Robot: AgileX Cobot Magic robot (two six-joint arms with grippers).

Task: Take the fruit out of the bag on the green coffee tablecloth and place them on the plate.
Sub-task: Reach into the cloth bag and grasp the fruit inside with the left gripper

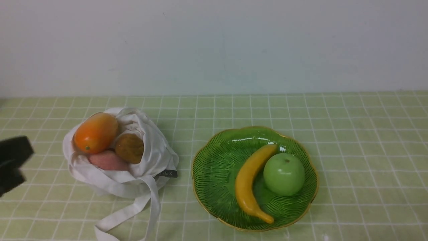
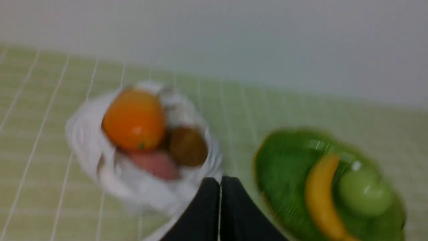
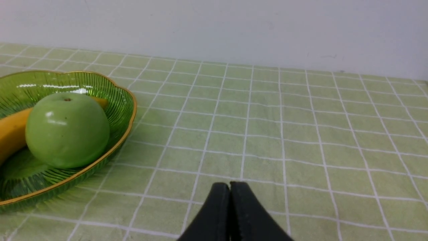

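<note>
The white cloth bag (image 1: 147, 167) lies on the green checked tablecloth (image 1: 351, 134) at the left. It holds an orange mango (image 1: 96, 132), a brown kiwi (image 1: 129, 148) and a pink peach (image 1: 107, 160). The green gold-rimmed plate (image 1: 214, 167) sits to its right. My left gripper (image 1: 11, 164) shows as a dark shape at the far left edge, left of the bag. In the blurred left wrist view it (image 2: 220, 182) is shut and empty, near the bag (image 2: 83, 134). My right gripper (image 3: 230, 187) is shut and empty over bare cloth, beside the plate (image 3: 127, 100). It is out of the front view.
A yellow banana (image 1: 249, 180) and a green apple (image 1: 284, 174) lie on the plate. The bag's long straps (image 1: 133, 207) trail toward the front edge. A pale wall stands behind the table. Bare cloth stretches right of the plate.
</note>
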